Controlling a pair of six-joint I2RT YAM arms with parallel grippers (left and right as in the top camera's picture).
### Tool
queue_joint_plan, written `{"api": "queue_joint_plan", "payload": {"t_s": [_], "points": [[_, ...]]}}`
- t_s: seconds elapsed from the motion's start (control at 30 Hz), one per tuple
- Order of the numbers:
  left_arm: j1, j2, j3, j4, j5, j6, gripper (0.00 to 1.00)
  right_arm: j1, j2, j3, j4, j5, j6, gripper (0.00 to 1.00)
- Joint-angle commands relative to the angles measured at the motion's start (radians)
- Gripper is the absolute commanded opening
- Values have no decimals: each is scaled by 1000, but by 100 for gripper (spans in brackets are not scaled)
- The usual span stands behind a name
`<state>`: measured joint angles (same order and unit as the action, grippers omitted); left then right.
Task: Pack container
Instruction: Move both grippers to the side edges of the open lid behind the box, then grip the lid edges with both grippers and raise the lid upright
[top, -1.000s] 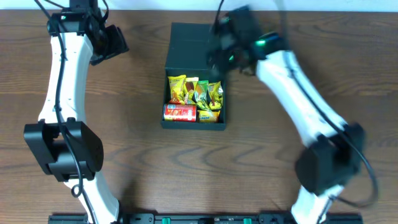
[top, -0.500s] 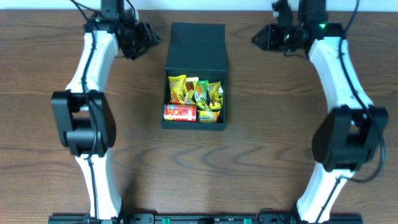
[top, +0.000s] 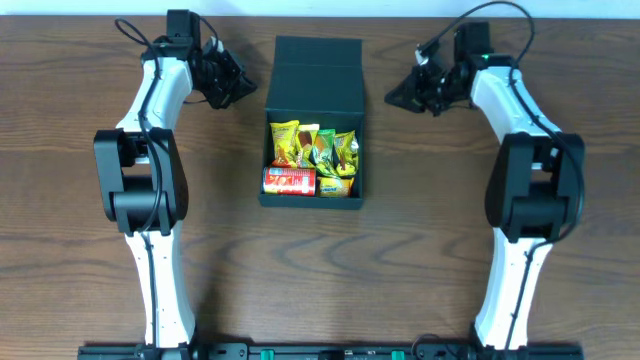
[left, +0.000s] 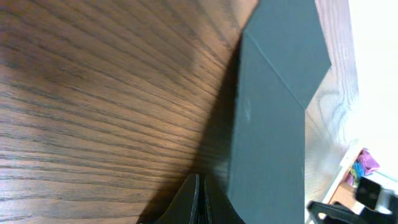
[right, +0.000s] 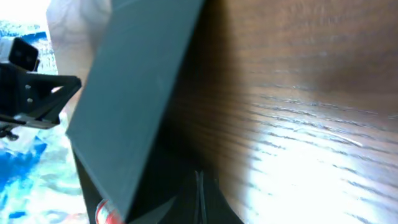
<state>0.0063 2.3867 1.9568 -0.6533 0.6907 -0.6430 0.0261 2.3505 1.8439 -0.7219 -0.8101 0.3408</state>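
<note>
Evidently, the container (top: 310, 201), filled with snack packets (top: 315, 148) and a red can (top: 289, 181), was set mid-table, lid flap (top: 318, 62) laid back, and the left gripper (top: 243, 87) and right gripper (top: 392, 98), fingers pinched together on nothing, were posted beside that flap, presumably for closing.

Left wrist view: the fingers (left: 186, 204) of the left gripper (left: 199, 182) show only their tips above the lower edge, and the container (left: 267, 143) runs off the bottom, its inside out of frame below the open lid flap. Right wrist view: the whole picture is blurred, the fingers (right: 212, 206) of the right gripper (right: 199, 179) are likewise cut by the lower edge, and a red sliver (right: 106, 214) beside them is too little to identify. Overhead view: the print on the snack packets (top: 312, 148) is too small to read.
</note>
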Motion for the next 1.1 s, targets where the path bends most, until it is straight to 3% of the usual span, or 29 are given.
{"api": "queue_joint_plan", "payload": {"t_s": [0.0,0.6,1.07], "points": [[1,41,8,11,12,-32,6,31,25,-2,21,-32,59,2],[-16,95,8,169,32,-219,6,61,120,-2,257,-10,249,2],[-55,96,8,141,-21,-218,6,85,155,-2,341,-18,317,2]]}}
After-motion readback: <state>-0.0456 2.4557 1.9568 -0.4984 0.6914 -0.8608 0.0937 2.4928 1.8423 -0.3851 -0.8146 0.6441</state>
